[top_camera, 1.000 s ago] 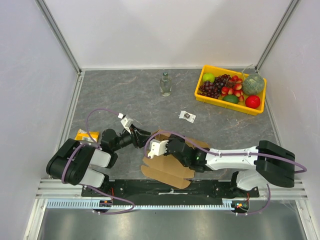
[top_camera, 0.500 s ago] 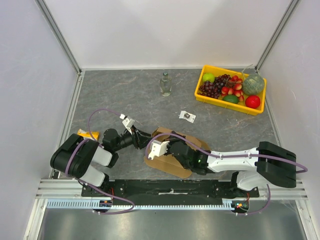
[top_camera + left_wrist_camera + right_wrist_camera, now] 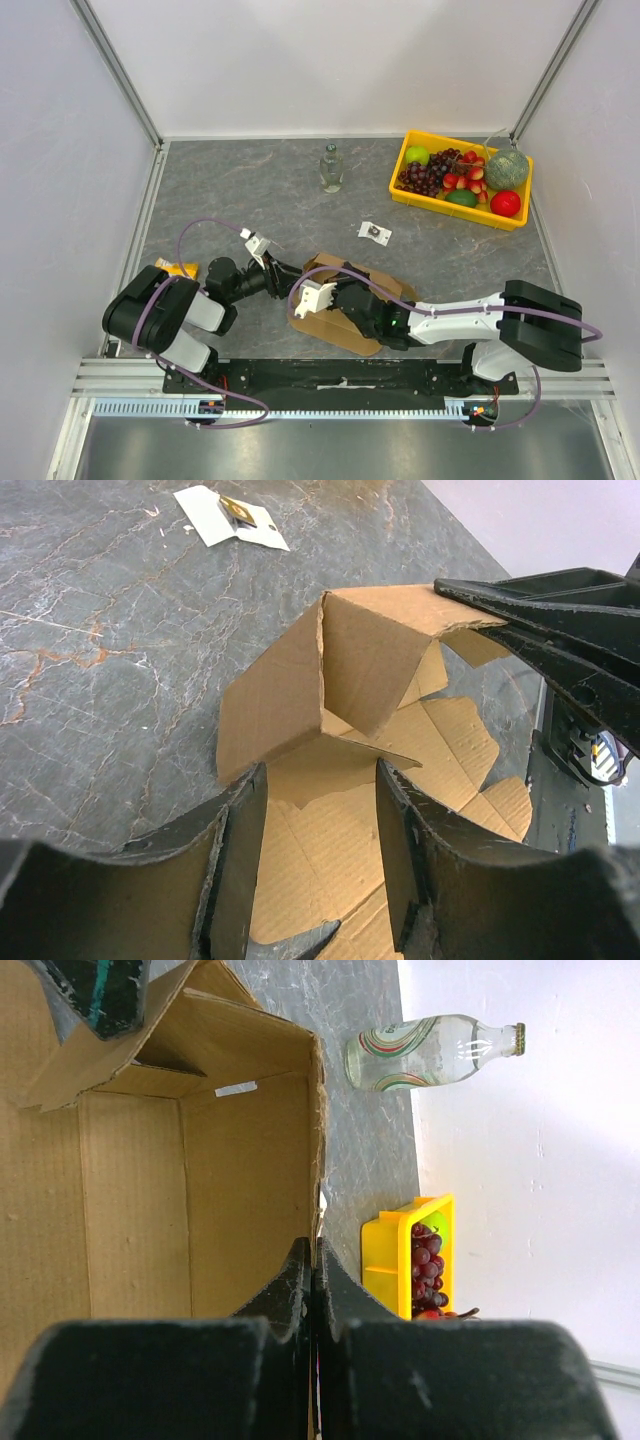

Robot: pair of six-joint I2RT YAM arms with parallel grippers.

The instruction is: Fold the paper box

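The paper box (image 3: 335, 330) is brown corrugated cardboard, partly raised, near the table's front centre. In the left wrist view the paper box (image 3: 370, 670) has two walls standing in a corner over its flat base. My left gripper (image 3: 283, 272) is at the box's left side, and this gripper (image 3: 320, 775) is open over the flat panel with nothing between its jaws. My right gripper (image 3: 315, 1245) is shut on the top edge of a standing wall of the box (image 3: 130, 1190). Its black fingers (image 3: 560, 620) reach in from the right.
A glass bottle (image 3: 331, 168) stands at the back centre. A yellow tray (image 3: 400, 190) of fruit sits at the back right. A small white card (image 3: 375, 232) lies beyond the box. A yellow packet (image 3: 175, 268) lies by the left arm.
The flat sheet has been drawn up into a more compact shape with a wall raised. My left gripper has stayed about where it was.
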